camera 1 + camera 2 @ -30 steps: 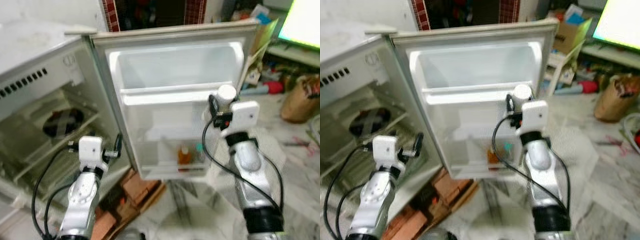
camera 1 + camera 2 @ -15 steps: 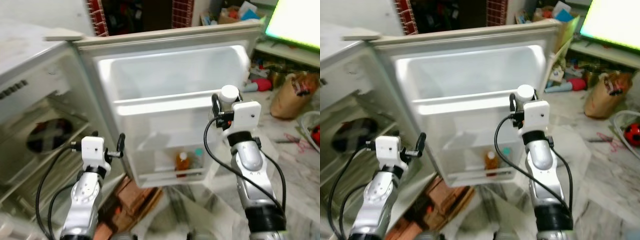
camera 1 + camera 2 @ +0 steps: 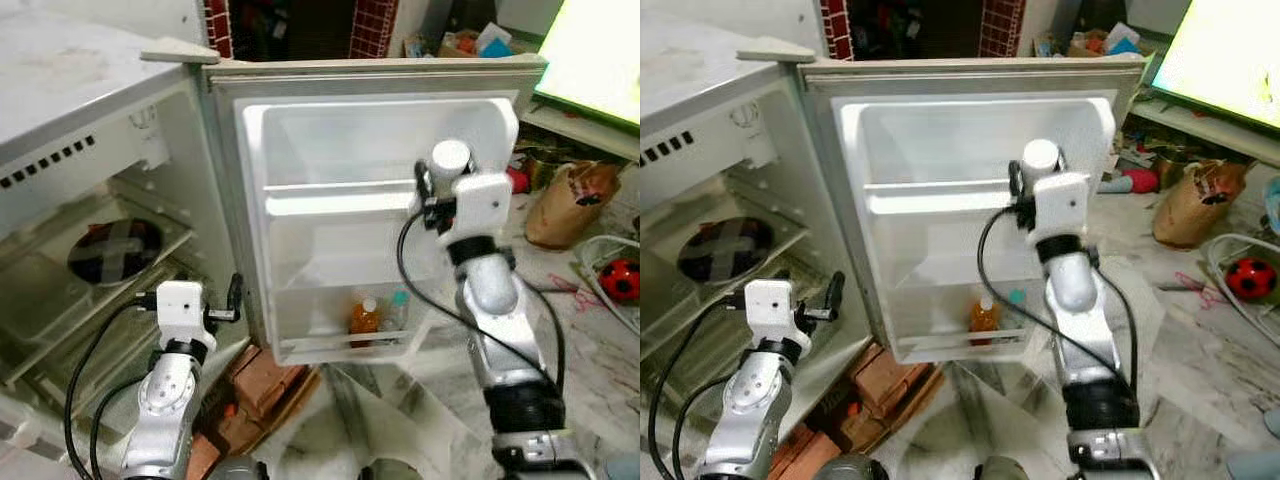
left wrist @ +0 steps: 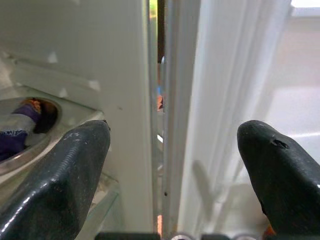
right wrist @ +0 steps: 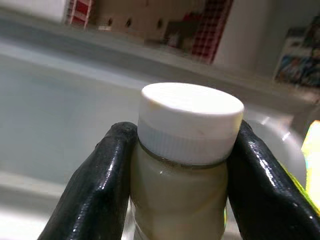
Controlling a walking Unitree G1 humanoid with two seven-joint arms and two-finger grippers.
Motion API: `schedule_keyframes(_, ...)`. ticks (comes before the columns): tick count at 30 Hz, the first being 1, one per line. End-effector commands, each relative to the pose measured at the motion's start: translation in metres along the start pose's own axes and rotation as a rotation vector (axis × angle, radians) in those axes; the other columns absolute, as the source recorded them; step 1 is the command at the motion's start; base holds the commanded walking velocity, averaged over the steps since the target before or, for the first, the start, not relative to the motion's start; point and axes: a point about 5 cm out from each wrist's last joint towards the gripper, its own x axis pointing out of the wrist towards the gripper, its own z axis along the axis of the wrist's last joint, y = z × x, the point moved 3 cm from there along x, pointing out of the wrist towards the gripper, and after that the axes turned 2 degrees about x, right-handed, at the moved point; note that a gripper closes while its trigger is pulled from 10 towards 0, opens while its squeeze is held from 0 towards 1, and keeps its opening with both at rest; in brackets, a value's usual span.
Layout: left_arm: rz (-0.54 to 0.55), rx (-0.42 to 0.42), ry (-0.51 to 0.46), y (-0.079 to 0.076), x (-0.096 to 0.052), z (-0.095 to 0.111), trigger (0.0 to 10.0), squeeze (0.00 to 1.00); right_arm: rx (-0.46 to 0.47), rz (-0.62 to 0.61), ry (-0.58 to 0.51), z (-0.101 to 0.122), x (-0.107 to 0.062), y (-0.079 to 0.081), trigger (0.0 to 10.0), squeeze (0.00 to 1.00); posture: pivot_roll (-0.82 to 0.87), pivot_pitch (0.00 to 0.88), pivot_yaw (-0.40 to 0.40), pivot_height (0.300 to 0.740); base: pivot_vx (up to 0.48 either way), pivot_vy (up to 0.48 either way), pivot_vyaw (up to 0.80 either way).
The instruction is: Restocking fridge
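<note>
My right gripper (image 5: 180,165) clamps the white-capped bottle (image 5: 184,150) upright, level with the fridge door (image 3: 380,130) shelf for stocking, while my left gripper (image 4: 172,165) waits spread open.

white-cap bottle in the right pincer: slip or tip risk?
The bottle looks rigid and full of pale liquid, so probably heavy for its size. The right pincer grips just under the cap; the smooth wall may slip. Tall and narrow, it could tip when set down.

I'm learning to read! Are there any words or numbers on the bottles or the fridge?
No text can be read.
White-capped bottle in the right gripper: no label in sight.
Orange bottle in the fridge door: too small and blurred to read.
</note>
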Motion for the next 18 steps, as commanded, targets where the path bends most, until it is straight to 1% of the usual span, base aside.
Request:
schedule_keyframes(1, -0.005, 0.009, -0.018, 0.0, 0.0, 0.006, 10.0, 0.0, 0.017, -0.02, -0.076, 0.018, 0.018, -0.008, 10.0, 0.0, 0.02, 0.0, -0.029, 0.74, 0.0, 0.0, 0.0)
schedule_keyframes(2, -0.008, 0.011, -0.019, 0.0, 0.001, 0.007, 10.0, 0.0, 0.02, -0.01, -0.09, 0.022, 0.022, -0.008, 10.0, 0.0, 0.02, 0.0, -0.022, 0.74, 0.0, 0.0, 0.0)
schedule_keyframes(4, -0.018, 0.019, -0.021, 0.001, 0.001, 0.009, 10.0, 0.0, 0.022, 0.009, -0.136, 0.034, 0.039, -0.007, 10.0, 0.0, 0.03, 0.0, -0.016, 0.74, 0.0, 0.0, 0.0)
schedule_keyframes(6, -0.022, 0.025, -0.021, 0.002, 0.001, 0.009, 10.0, 0.0, 0.027, 0.016, -0.155, 0.039, 0.046, -0.007, 10.0, 0.0, 0.03, 0.0, -0.011, 0.74, 0.0, 0.0, 0.0)
schedule_keyframes(10, -0.026, 0.032, -0.02, 0.003, 0.0, 0.009, 10.0, 0.0, 0.004, 0.01, -0.22, 0.059, 0.064, -0.006, 10.0, 0.0, 0.04, 0.0, -0.006, 0.74, 0.0, 0.0, 0.0)
schedule_keyframes(11, -0.026, 0.032, -0.02, 0.003, 0.0, 0.009, 10.0, 0.0, 0.004, 0.01, -0.22, 0.059, 0.064, -0.006, 10.0, 0.0, 0.04, 0.0, -0.006, 0.74, 0.0, 0.0, 0.0)
schedule_keyframes(13, -0.027, 0.032, -0.019, 0.003, -0.001, 0.009, 10.0, 0.0, 0.001, -0.006, -0.259, 0.069, 0.07, -0.007, 10.0, 0.0, 0.05, 0.0, -0.005, 0.74, 0.0, 0.0, 0.0)
schedule_keyframes(15, -0.027, 0.03, -0.017, 0.002, -0.001, 0.009, 10.0, 0.0, -0.01, -0.017, -0.269, 0.071, 0.073, -0.007, 10.0, 0.0, 0.05, 0.0, -0.002, 0.74, 0.0, 0.0, 0.0)
schedule_keyframes(17, -0.029, 0.028, -0.015, 0.001, -0.002, 0.008, 10.0, 0.0, -0.017, -0.034, -0.258, 0.066, 0.074, -0.007, 10.0, 0.0, 0.05, 0.0, -0.002, 0.74, 0.0, 0.0, 0.0)
schedule_keyframes(18, -0.034, 0.028, -0.014, 0.0, -0.002, 0.008, 10.0, 0.0, -0.023, -0.044, -0.247, 0.059, 0.076, -0.008, 10.0, 0.0, 0.05, 0.0, 0.0, 0.74, 0.0, 0.0, 0.0)
